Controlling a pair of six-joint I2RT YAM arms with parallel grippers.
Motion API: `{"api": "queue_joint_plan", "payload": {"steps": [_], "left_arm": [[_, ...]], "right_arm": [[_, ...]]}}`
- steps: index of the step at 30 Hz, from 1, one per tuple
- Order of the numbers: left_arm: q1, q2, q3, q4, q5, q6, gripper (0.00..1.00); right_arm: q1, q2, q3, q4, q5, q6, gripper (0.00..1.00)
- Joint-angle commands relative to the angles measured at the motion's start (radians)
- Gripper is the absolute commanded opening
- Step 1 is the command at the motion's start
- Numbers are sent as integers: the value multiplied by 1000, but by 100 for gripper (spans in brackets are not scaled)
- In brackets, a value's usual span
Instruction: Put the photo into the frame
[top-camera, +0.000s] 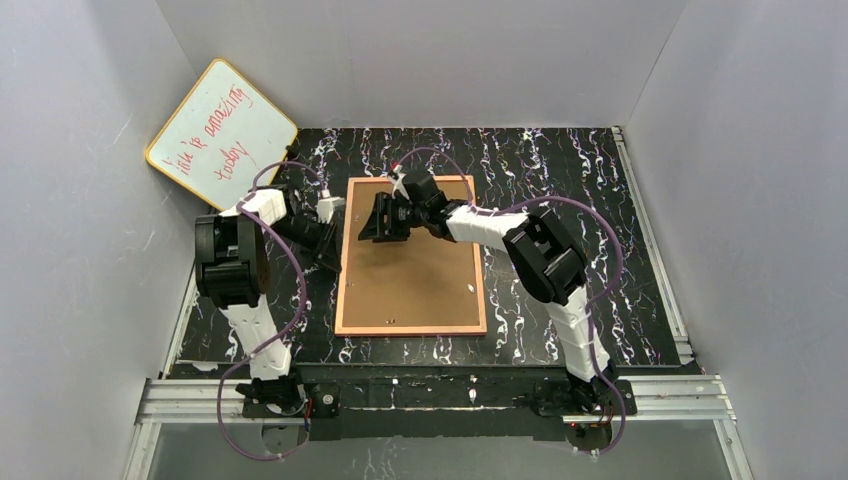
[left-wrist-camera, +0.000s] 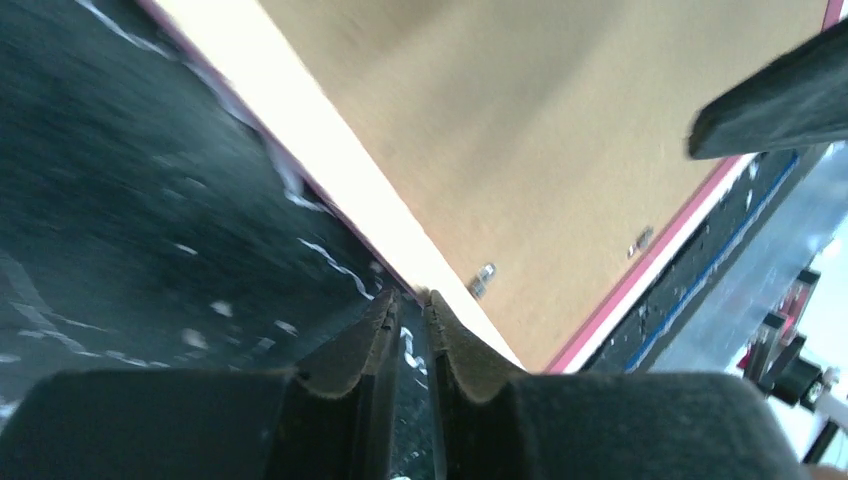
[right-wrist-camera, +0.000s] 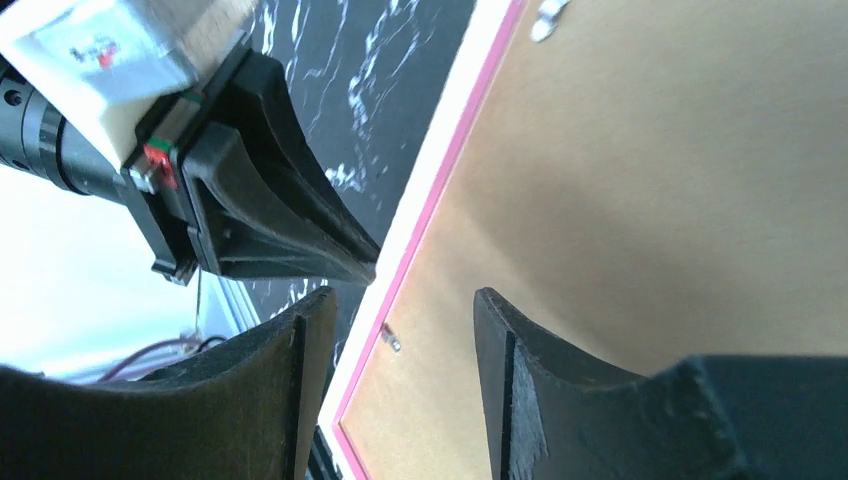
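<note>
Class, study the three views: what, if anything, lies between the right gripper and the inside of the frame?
The brown backing board fills the rear of the frame, directly under the right gripper, whose jaws stand open. Nothing else visible lies between them. The photo is not in view.

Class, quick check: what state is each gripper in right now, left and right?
Left gripper: shut, nothing between its jaws, tips at the frame edge.
Right gripper: open over the backing board, holding nothing.
</note>
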Motion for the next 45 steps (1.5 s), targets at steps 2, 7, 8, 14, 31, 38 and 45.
{"api": "queue_joint_plan", "payload": {"steps": [2, 7, 8, 14, 31, 38, 45], "left_arm": [[22, 105, 153, 81, 11, -76, 20], [21, 178, 250, 111, 4, -129, 29], [21, 189, 260, 121, 0, -134, 29], [19, 239, 282, 134, 25, -156, 24], [-85, 240, 136, 151, 53, -149, 9], [-90, 232, 117, 166, 51, -157, 8], [-90, 237, 116, 172, 47, -157, 8]], "right_arm": [[-43, 18, 98, -74, 38, -47, 62], [-76, 87, 175, -87, 36, -56, 58], [-83, 107, 190, -82, 23, -56, 56], [-97, 223, 332, -129, -17, -60, 53], [-96, 229, 301, -128, 6, -55, 50], [-96, 249, 311, -135, -9, -40, 48], [-95, 269, 323, -108, -29, -7, 46]]}}
